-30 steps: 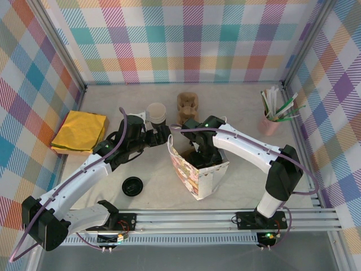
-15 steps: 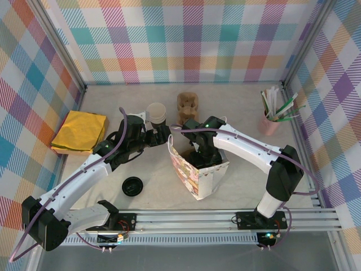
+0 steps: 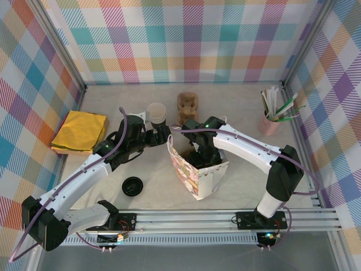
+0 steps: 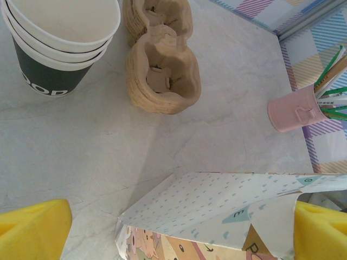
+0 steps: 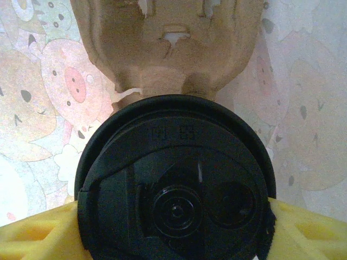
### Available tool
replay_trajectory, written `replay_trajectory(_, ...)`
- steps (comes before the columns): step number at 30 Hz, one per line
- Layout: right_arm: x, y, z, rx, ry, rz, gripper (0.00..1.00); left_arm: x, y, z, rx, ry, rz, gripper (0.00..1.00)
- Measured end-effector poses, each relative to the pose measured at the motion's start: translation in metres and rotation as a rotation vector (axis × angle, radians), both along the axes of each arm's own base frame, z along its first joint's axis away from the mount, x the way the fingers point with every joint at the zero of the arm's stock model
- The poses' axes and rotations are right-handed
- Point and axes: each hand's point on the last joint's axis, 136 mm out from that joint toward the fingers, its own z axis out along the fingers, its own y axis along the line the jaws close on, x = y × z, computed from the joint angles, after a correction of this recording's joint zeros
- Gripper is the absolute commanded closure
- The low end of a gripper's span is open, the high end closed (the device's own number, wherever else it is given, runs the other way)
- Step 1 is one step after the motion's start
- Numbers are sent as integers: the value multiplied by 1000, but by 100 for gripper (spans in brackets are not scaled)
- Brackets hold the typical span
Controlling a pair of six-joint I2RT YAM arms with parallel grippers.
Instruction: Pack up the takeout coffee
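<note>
From above, a pale table [image 3: 242, 101] sits inside checked cloth walls; the left gripper [image 3: 162, 137] reaches in from the lower left to the left rim of a printed paper bag [image 3: 197, 179], which stands open at the centre; the right gripper [image 3: 204, 156] dips down into the bag's mouth; behind the bag stand a stack of white cups [image 3: 156, 114] and brown pulp carriers [image 3: 188, 103]; a loose black lid [image 3: 132, 186] lies near the front edge, yellow napkins [image 3: 80, 131] lie at the far left, and a pink holder [image 3: 269, 123] of sticks stands at the far right. From the left wrist, 2 yellow pads [image 4: 32, 230] sit in the bottom corners, spread wide; the bag's top edge runs between them, with bare table showing beside the left pad; 3 nested cups, the carriers and the pink holder lie beyond. From the right wrist, inside the bag, the takeout coffee [image 5: 176, 184] shows its round black lid from above; yellow pads [image 5: 32, 233] press on both of its sides, gripping it; a second carrier [image 5: 168, 43] lies just past it, by the bag's wall.
</note>
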Motion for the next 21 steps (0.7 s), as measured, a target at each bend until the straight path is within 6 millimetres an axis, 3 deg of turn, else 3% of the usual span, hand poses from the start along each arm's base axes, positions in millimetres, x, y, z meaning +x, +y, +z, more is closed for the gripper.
replay_trajectory(21, -1, 0, 0, 5, -1, 0, 32, 0, 0, -1, 2, 3, 0, 5)
